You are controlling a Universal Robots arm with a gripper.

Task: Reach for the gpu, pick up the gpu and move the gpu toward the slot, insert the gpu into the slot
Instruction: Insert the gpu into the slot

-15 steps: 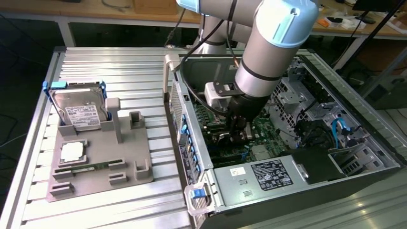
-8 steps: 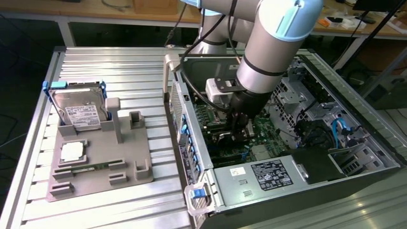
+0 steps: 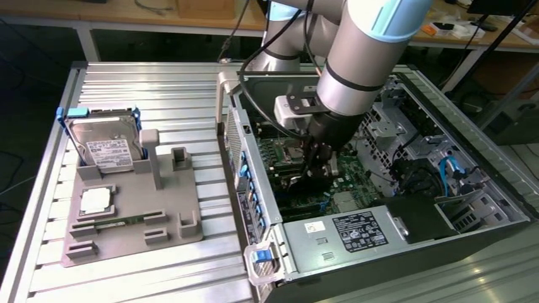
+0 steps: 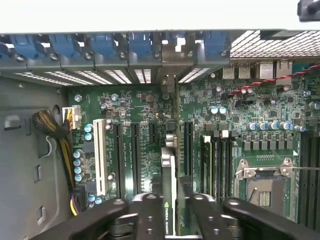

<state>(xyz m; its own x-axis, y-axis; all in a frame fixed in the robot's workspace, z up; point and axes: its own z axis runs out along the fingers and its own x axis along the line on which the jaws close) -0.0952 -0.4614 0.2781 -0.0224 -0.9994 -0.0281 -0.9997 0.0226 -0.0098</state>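
The gripper [image 4: 169, 210] is closing on the gpu [image 4: 168, 185], edge-on between its fingers [image 4: 145, 212] and standing upright on the motherboard [image 4: 250, 115]; that orientation seemingly suits its slot [image 4: 188, 147].

I see a ribbed metal table [image 3: 151, 85] carrying everything. On it, toward the exterior view's left, lies a grey holder tray [image 3: 168, 224] with a hard drive [image 3: 105, 148] standing in it and a small chip [image 3: 95, 202] lying flat. Just beside it, toward the exterior view's right, the open computer case [image 3: 471, 208] rests on the same table.
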